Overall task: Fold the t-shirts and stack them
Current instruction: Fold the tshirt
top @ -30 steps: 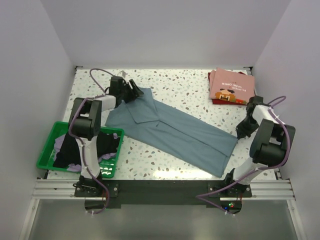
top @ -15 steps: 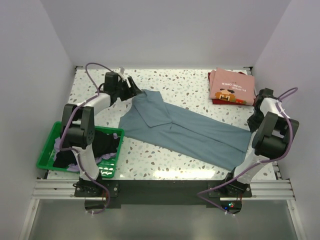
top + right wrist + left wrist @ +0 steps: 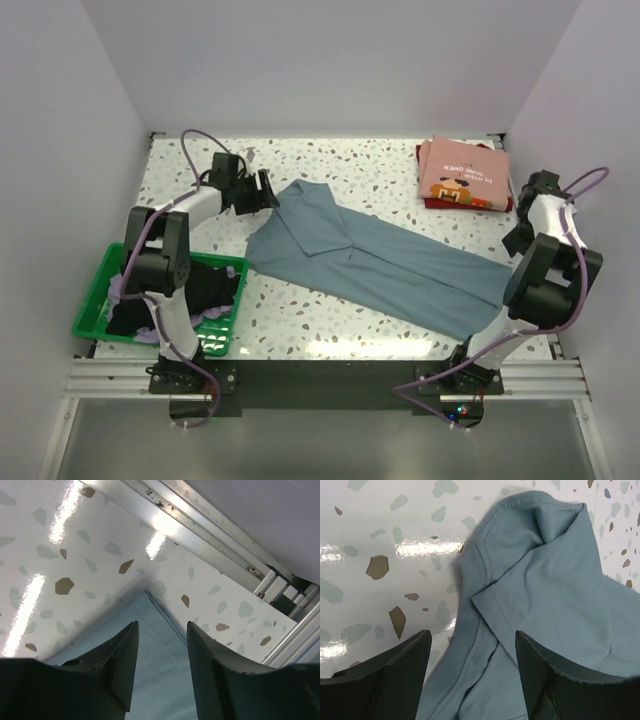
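The grey-blue t-shirt (image 3: 370,262) lies diagonally across the middle of the surface (image 3: 380,165), upper left to lower right. The left gripper (image 3: 472,647) over its neckline and the right gripper (image 3: 161,630) over a hem corner both have their jaws open and empty.

Speckled table (image 3: 380,170) — grey-blue shirt (image 3: 390,265), green basket (image 3: 90,295), pink-topped stack (image 3: 463,172), perhaps dark red beneath

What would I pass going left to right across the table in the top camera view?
Green plastic mesh basket holding dark and lavender cloth → left gripper → plain grey-blue t-shirt partly folded → folded pink t-shirt with a printed graphic.
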Robot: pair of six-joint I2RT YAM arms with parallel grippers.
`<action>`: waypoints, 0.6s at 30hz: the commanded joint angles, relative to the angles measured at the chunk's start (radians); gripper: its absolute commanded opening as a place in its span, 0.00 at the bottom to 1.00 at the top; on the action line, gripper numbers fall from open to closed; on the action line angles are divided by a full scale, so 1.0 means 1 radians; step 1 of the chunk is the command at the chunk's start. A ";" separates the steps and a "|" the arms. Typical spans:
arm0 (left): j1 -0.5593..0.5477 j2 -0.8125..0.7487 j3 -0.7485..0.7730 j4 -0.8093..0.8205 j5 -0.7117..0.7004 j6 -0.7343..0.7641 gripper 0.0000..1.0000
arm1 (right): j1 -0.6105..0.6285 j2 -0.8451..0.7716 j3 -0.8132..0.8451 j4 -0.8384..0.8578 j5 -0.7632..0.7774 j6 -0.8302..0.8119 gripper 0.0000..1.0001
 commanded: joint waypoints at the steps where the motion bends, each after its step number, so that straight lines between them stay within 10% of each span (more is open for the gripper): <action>1: 0.009 -0.016 0.028 -0.021 -0.010 0.044 0.73 | -0.003 -0.137 0.008 -0.041 0.019 -0.031 0.50; 7: 0.009 -0.023 0.017 -0.027 0.007 0.036 0.73 | 0.177 -0.308 -0.032 -0.058 -0.062 0.001 0.54; 18: 0.012 -0.073 0.028 -0.033 -0.005 0.059 0.74 | 1.055 -0.053 0.108 0.160 -0.252 0.250 0.49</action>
